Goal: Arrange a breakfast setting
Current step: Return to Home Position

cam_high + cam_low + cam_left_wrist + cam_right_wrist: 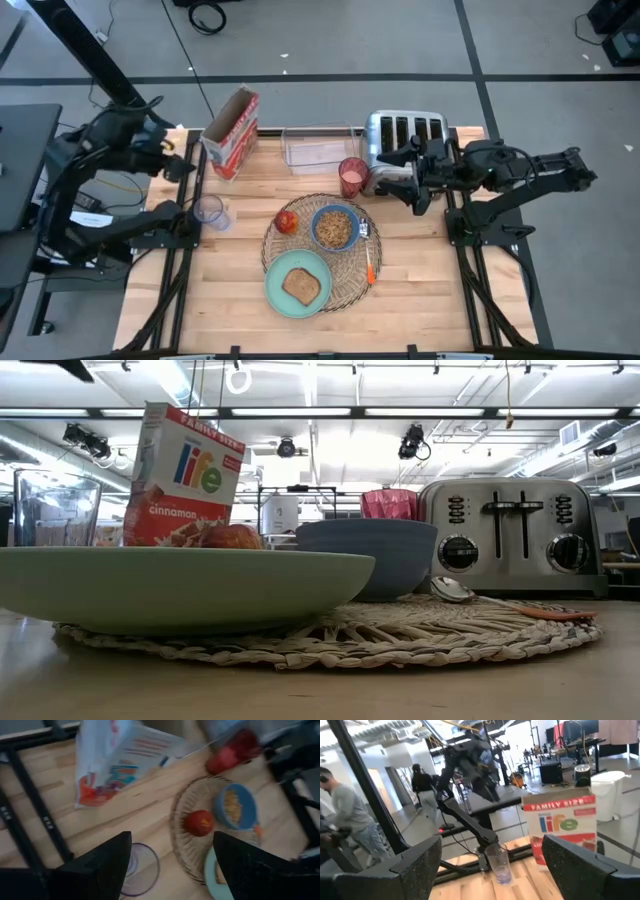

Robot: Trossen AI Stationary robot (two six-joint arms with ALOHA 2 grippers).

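1. Closest to the lens, a green plate [274,292] carrying a slice of toast [301,287] rests on the near-left part of a round woven mat [347,285]. The plate's rim overhangs the mat's edge, and the mat lies mid-table [430,300].
2. At the table's far-left corner the left gripper [171,837] hangs raised, its fingers spread wide with nothing between them.
3. A clear glass [209,211] stands on bare wood left of the mat, apart from it.
4. A cereal box [231,133] stands upright beyond the glass at the far left, its top flaps open.
5. A red apple [287,221] sits on the mat's far-left part, just beside the bowl.
6. A blue bowl [335,207] holding cereal [335,229] occupies the far half of the mat, just beyond the plate.
7. A clear bin [318,150] lies along the far edge, between the box and the toaster.
8. A pink cup [352,177] stands off the mat, just beyond its far-right rim and close to the toaster. Whether cup and toaster touch cannot be told.
9. An orange-handled spoon [369,262] lies on the mat right of the bowl, with its handle pointing to the near side.
10. A chrome toaster [405,133] stands at the far edge, right of centre.
11. The right gripper [491,840] hovers at the toaster's near side, just right of the cup, fingers wide apart and holding nothing.
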